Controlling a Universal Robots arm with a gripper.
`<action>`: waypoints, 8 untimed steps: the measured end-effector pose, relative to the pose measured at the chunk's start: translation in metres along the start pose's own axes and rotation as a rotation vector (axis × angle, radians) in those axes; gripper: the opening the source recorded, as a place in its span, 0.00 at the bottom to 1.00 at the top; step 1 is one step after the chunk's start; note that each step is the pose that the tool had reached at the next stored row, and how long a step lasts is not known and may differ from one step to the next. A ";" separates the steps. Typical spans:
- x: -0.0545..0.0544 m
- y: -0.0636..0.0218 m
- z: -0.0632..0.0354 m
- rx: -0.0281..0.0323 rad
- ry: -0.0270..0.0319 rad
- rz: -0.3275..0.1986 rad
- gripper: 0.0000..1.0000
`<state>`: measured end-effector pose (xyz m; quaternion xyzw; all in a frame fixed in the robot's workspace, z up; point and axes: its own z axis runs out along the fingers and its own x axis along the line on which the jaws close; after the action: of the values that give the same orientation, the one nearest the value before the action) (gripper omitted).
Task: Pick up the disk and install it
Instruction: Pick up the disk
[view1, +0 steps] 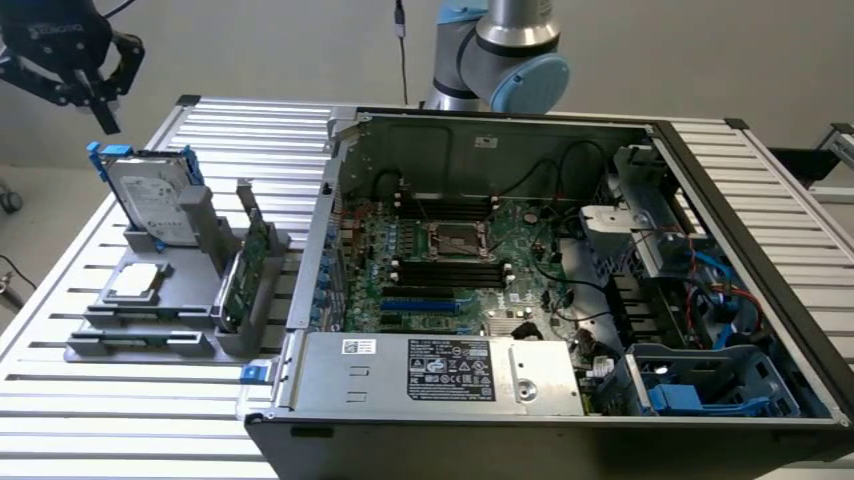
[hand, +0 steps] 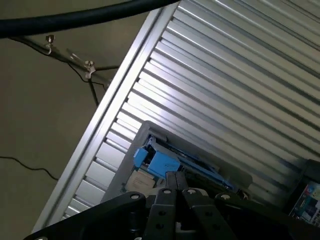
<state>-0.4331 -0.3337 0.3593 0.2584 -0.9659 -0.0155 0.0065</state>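
Note:
The disk (view1: 150, 195), a silver hard drive with a white label in a blue carrier, stands upright and tilted in a grey holder (view1: 160, 290) at the exterior view's left. My gripper (view1: 102, 112) hangs above it near the top left corner, black fingers shut and pressed together, holding nothing. A gap separates its fingertips from the disk's blue top tab. In the wrist view the disk (hand: 165, 162) shows edge-on just beyond the shut gripper (hand: 172, 181).
An open computer case (view1: 561, 270) with its motherboard fills the middle and right. The grey holder also carries a green circuit card (view1: 243, 275) and a small silver chip (view1: 138, 283). A blue drive bay (view1: 714, 385) sits in the case's near right corner. The slatted aluminium table (view1: 80, 390) carries everything.

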 end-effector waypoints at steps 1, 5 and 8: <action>0.000 0.0000 0.0000 0.0001 0.0008 -0.018 0.11; 0.000 -0.0001 0.0002 0.0004 0.0032 -0.091 0.11; 0.000 0.0000 0.0004 0.0006 0.0050 -0.146 0.11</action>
<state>-0.4331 -0.3337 0.3589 0.3280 -0.9445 -0.0149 0.0077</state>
